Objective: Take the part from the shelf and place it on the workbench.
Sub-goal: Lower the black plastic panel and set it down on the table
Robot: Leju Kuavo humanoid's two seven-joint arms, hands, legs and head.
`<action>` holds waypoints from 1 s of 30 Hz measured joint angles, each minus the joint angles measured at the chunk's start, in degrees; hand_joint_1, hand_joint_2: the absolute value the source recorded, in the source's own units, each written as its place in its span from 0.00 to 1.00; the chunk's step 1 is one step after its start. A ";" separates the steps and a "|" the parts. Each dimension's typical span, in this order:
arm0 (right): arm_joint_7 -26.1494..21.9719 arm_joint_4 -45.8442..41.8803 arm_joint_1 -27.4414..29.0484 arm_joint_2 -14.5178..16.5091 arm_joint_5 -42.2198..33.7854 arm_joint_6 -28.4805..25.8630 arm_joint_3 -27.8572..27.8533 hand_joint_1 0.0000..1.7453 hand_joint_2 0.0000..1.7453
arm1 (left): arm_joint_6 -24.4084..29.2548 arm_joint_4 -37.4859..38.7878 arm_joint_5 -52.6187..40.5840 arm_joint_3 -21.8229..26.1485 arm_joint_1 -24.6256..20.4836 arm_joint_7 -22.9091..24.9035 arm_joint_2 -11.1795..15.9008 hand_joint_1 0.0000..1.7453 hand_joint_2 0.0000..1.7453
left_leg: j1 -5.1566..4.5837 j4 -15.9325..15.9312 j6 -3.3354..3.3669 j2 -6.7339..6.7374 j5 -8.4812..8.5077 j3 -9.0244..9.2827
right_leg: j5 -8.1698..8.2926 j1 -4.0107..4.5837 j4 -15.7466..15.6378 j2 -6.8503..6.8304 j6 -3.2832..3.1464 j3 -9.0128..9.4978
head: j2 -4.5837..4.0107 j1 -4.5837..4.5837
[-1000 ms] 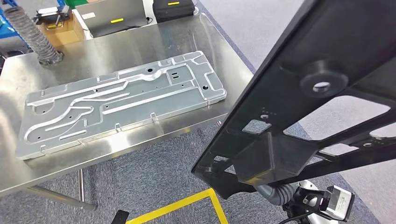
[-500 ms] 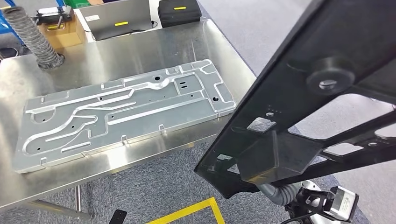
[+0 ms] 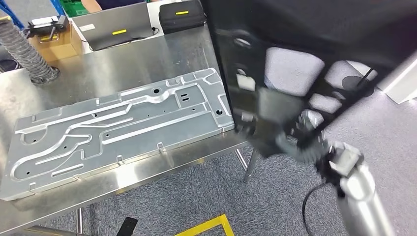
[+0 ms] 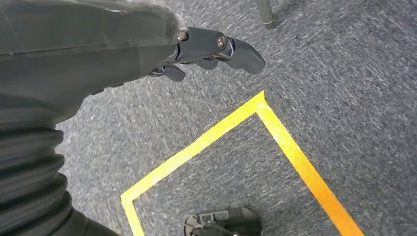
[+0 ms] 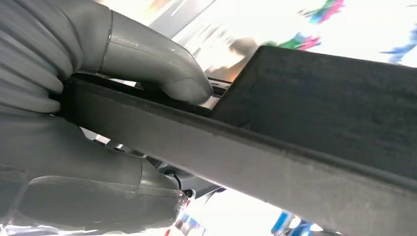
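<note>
The head view looks down from high onto the worktop (image 3: 147, 54). The left wrist view faces the carpet's yellow tape (image 4: 206, 142), shared with the head view; the right wrist view sits close.

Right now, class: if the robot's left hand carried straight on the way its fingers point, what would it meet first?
Probably the grey carpet: the left hand hangs over it holding nothing. A table leg stands further ahead, slightly off that line; depth is unclear.

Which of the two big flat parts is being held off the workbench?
The black frame part, gripped by the right hand; the silver plate lies flat.
</note>
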 joint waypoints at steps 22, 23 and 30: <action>2.31 61.08 -55.85 3.73 44.71 -29.54 40.61 1.00 1.00 | -1.73 0.02 -2.48 -2.70 -1.74 1.50 -1.75 0.00 1.00 | -0.33 -14.44 2.75 -0.63 8.99 4.25 | 3.55 0.76 0.50 -0.38 1.26 -3.34 | 0.01 0.01; 2.70 62.48 -55.40 4.82 45.06 -31.28 41.47 1.00 1.00 | -1.86 0.03 -2.59 -2.86 -1.85 1.78 -1.88 0.00 1.00 | -0.28 -14.44 2.48 -0.59 8.86 4.13 | 3.36 0.98 -0.34 -0.34 1.04 -3.04 | 0.01 0.01; 5.54 69.04 -48.33 11.76 46.43 -40.65 44.49 1.00 1.00 | -1.79 0.03 -4.50 -4.27 -2.75 2.96 -2.23 0.00 1.00 | 0.29 -3.13 0.14 -0.13 3.49 -1.57 | 2.58 0.25 -2.24 -0.51 0.05 -1.24 | 0.01 0.00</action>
